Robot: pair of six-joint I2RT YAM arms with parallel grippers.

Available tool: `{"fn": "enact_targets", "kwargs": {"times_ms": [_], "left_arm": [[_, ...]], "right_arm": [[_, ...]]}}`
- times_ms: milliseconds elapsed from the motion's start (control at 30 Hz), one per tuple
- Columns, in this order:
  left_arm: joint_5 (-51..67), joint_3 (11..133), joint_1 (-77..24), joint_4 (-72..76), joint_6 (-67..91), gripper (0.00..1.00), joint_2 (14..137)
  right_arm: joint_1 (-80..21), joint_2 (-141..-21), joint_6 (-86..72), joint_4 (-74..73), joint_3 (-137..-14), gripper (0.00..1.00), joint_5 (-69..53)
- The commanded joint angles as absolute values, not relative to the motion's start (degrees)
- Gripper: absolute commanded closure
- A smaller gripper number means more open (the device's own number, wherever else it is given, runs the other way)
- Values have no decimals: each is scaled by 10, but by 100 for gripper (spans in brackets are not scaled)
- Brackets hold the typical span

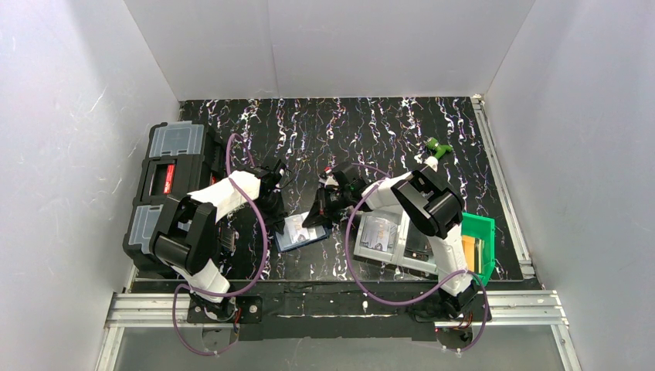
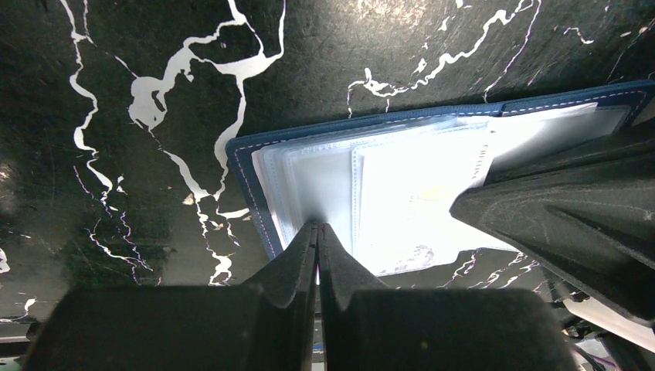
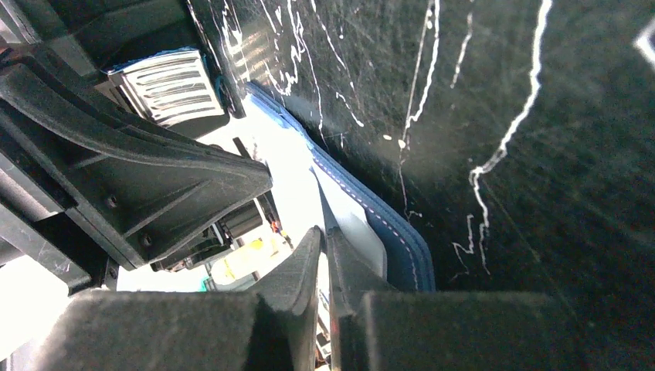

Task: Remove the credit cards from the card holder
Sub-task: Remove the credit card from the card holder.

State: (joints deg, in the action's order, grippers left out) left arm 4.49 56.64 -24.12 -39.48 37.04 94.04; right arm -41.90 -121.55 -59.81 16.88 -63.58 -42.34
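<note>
Glare is eating most of the clear sleeves (image 2: pixel 386 201) in the left wrist view, so take this with some salt. The card holder (image 1: pixel 303 232) lies open and flat on the black marbled table (image 1: pixel 386 124), between the two arms, sleeve side up, with its navy border showing around the edge. Something pale with a yellowish patch sits inside one sleeve, but I can't tell if that's one of the credit cards.

The left gripper (image 2: pixel 317 229) is clenched tight, tips at the near edge of the sleeves. The right gripper (image 3: pixel 324 236) has its jaws pinched nearly together at the holder's edge, over a pale sheet. No idea whether it's got a card, a sleeve or nothing.

Other containers:
- a black toolbox (image 1: pixel 193 166) with clear-lidded compartments at far left
- a grey tray (image 1: pixel 386 263) right of the holder, with a squarish grey item in it
- a green bin (image 1: pixel 483 224) beside that, with something orange inside
</note>
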Motion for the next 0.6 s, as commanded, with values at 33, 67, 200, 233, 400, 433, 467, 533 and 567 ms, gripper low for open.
{"fn": "enact_targets", "kwargs": {"times_ms": [33,67,200,233,400,433,467,533,567], "left_arm": [[-28,524,-241,-387,361,100,991],[-28,524,-242,-387,361,100,991],[-27,524,-242,-386,361,100,991],[-27,524,-242,-386,360,100,991],[-24,526,-242,-385,361,100,990],[-23,526,-242,-385,361,100,990],[-23,526,-242,-385,361,100,990],[-22,525,-242,-384,361,100,990],[-22,525,-242,-384,361,100,991]], "right_arm": [[-409,-1196,-590,167,-619,88,-406],[-409,-1195,-591,167,-618,88,-406],[-407,-1196,-601,180,-611,82,-409],[-407,-1197,-606,186,-609,82,-411],[-407,-1204,-622,208,-604,82,-420],[-407,-1205,-623,210,-604,82,-421],[-407,-1206,-625,212,-604,82,-423],[-407,-1210,-630,218,-605,80,-430],[-408,-1211,-634,221,-606,80,-432]]}}
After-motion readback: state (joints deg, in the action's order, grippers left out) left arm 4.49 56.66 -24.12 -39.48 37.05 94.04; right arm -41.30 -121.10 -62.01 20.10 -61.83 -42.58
